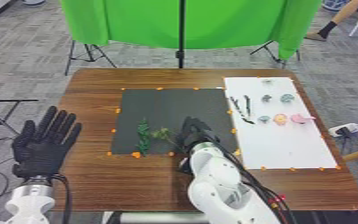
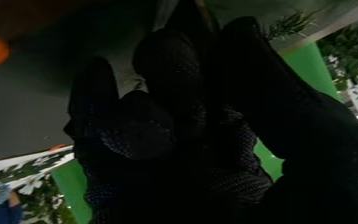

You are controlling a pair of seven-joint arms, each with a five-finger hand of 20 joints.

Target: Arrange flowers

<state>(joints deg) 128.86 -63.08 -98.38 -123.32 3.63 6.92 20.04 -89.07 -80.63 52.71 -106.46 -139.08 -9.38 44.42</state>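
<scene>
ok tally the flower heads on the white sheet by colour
Pink flower head: 1
Peach flower head: 1
Grey-green flower heads: 4, the farthest one faint
Total: 6

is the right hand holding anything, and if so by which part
Can't be told: the yellow-green sprig has its stem running toward the right hand, but any hold there is hidden.

The left arm (image 1: 26,206) and right arm (image 1: 213,176) have rounded white shells, silver-grey wrist collars (image 1: 39,181) and black cables (image 1: 66,194), with black fabric gloves covering the left hand (image 1: 40,152) and finely textured right hand (image 1: 193,134).
</scene>
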